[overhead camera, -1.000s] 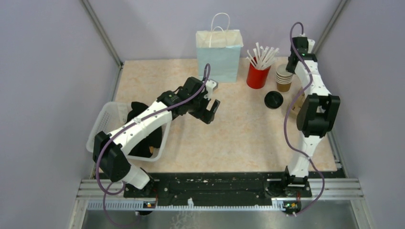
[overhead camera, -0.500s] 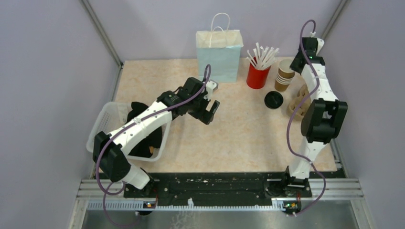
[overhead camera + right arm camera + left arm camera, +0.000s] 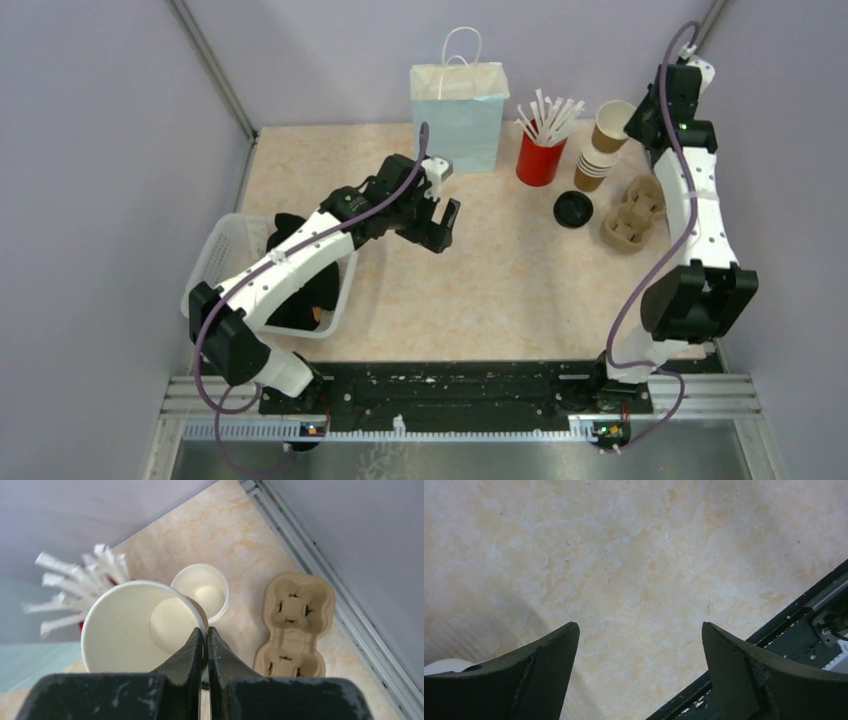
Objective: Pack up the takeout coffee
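cup [image 3: 131, 630] brown kraft outside, white inside.

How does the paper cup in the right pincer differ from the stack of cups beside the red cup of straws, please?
The held cup is a single cup, while the stack is several cups nested. The held cup hangs above the table, with the right pincer shut on its rim; the stack stands on the table, untouched. Both are brown outside, white inside, and lidless.
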`<state>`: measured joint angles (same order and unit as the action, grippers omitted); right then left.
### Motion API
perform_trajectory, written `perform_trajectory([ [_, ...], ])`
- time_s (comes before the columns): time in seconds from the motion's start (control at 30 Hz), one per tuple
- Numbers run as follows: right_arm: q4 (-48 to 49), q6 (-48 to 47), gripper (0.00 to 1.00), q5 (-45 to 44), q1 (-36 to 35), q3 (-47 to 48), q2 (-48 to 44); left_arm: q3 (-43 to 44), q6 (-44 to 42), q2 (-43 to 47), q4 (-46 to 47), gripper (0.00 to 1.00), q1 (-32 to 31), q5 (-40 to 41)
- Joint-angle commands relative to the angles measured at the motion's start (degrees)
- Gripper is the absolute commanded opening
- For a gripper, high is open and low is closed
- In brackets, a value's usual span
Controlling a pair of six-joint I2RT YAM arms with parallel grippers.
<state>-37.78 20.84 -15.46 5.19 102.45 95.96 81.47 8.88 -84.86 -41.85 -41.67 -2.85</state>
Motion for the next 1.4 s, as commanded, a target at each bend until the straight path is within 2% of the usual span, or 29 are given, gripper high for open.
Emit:
perform_trajectory([
  [0.0,-2.5,-1.5,0.00,6.8,-6.6,-7.7,-9.8,1.4,7.7,4.0,-0.6,0.98,0.2,-2.0],
  [0.13,-1.5,-2.0,0.00,7.6,-21.7,-21.0,-17.2,-1.0,14.1,7.0,-0.4,0.98,0.2,-2.8],
  [0.27,2.5,0.3,0.00,7.9,-36.3,-32.5,-20.1,-4.6,20.0,11.0,0.4,0.99,0.2,-4.0],
  [0.37,4.1,0.7,0.00,5.0,-42.2,-37.4,-20.3,-7.2,22.3,13.2,0.1,0.98,0.1,-4.9],
  [0.47,6.4,1.3,0.00,5.2,-43.7,-42.1,-20.9,-10.2,23.3,15.4,1.6,0.98,0.2,-7.3],
  [0.63,11.5,3.4,0.00,5.9,-43.9,-49.9,-23.4,-11.5,24.1,16.7,2.3,0.98,0.2,-9.6],
  [0.8,12.0,5.0,0.00,5.7,-43.9,-52.2,-24.3,-9.5,22.2,14.8,1.3,0.98,0.1,-9.8],
  [0.97,5.7,5.3,0.40,2.6,-43.2,-46.0,-27.5,-7.2,19.5,12.8,0.4,0.98,0.1,-9.0],
  [1.03,3.7,5.1,0.47,3.0,-40.1,-42.7,-27.6,-6.8,18.2,12.2,0.2,0.99,0.2,-8.8],
  [1.13,3.2,5.2,0.48,4.3,-31.9,-39.8,-26.7,-5.8,16.0,11.1,-0.5,0.98,0.2,-8.5],
  [1.27,7.1,9.0,0.48,4.1,-19.8,-38.9,-20.9,-4.3,11.8,9.8,-1.4,0.98,0.1,-7.4],
  [1.37,10.5,15.8,0.40,3.8,-13.5,-37.2,-14.5,-3.6,8.6,8.8,-2.1,0.98,0.2,-6.8],
])
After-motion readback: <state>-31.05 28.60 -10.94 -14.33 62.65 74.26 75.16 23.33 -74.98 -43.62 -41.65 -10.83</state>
